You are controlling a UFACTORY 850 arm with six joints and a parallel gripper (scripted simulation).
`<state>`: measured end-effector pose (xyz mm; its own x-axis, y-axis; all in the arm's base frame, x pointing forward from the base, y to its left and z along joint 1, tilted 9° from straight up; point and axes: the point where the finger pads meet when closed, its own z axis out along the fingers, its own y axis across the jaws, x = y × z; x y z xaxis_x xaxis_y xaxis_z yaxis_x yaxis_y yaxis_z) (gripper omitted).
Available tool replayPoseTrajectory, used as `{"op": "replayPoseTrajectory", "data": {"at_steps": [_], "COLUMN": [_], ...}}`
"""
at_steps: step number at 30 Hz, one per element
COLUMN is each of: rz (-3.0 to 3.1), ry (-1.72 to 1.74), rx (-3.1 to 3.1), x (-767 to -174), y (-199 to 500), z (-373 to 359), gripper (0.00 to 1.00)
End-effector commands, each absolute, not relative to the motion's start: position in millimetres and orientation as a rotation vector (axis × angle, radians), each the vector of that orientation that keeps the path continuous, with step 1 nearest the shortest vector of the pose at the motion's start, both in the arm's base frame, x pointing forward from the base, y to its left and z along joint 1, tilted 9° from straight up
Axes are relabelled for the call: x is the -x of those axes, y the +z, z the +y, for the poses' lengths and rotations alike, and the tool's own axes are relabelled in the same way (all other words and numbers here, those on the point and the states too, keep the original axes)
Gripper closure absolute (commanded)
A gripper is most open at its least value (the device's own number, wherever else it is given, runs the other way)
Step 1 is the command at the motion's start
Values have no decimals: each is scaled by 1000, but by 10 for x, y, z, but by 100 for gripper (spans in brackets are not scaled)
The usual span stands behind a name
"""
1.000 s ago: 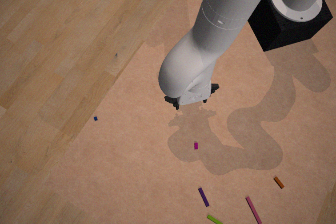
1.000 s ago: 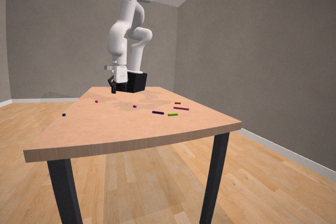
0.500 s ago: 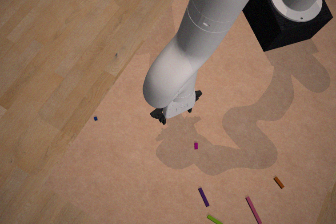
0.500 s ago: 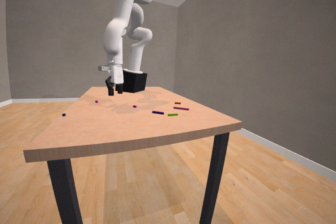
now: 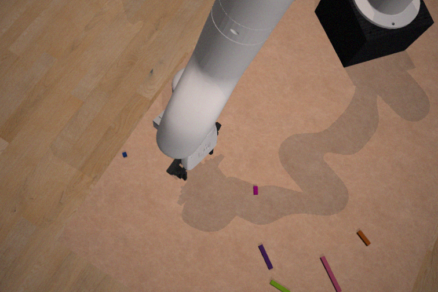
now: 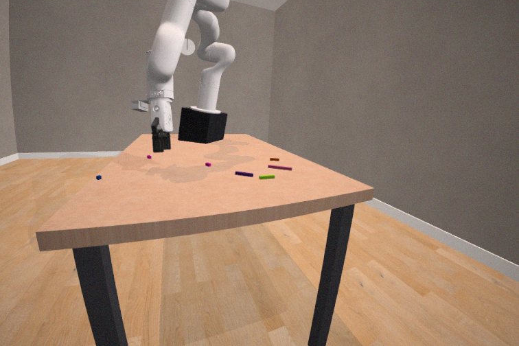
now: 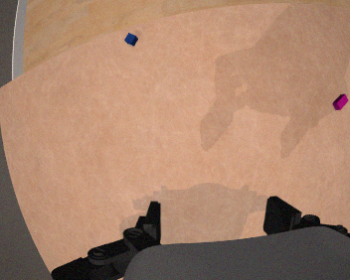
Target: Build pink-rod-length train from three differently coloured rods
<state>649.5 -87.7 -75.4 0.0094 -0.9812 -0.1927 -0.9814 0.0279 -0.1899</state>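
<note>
My gripper (image 5: 198, 165) (image 6: 161, 146) (image 7: 215, 217) is open and empty, above the table. The pink rod (image 5: 331, 274) (image 6: 279, 167) lies between the orange rod (image 5: 363, 237) (image 6: 274, 158) and the purple rod (image 5: 265, 256) (image 6: 244, 174). A lime rod (image 5: 280, 285) (image 6: 266, 176) lies near the purple one, partly cut off in the top view. One magenta rod (image 5: 255, 190) (image 6: 208, 164) lies mid-table. Another magenta rod (image 6: 149, 156) (image 7: 340, 101) is hidden in the top view. A blue rod (image 5: 124, 154) (image 6: 98, 177) (image 7: 131, 39) lies near the table's left edge. All lie apart.
The black base block (image 5: 342, 28) (image 6: 202, 125) stands at the back of the table (image 5: 153, 233) (image 6: 182, 202) (image 7: 87, 129). The arm's shadows fall across the tabletop. The wooden floor (image 5: 54, 50) shows beyond its left edge.
</note>
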Motion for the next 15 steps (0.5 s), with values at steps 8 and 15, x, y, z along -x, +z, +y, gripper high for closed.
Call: {"op": "replayPoseTrajectory", "data": {"at_steps": [8, 15], "rz": [1906, 1903], "ry": [36, 34], "rx": [2306, 2312], "x": [-6856, -6862], "y": [-752, -752], "z": [-1262, -1272], "gripper": [0, 0]}}
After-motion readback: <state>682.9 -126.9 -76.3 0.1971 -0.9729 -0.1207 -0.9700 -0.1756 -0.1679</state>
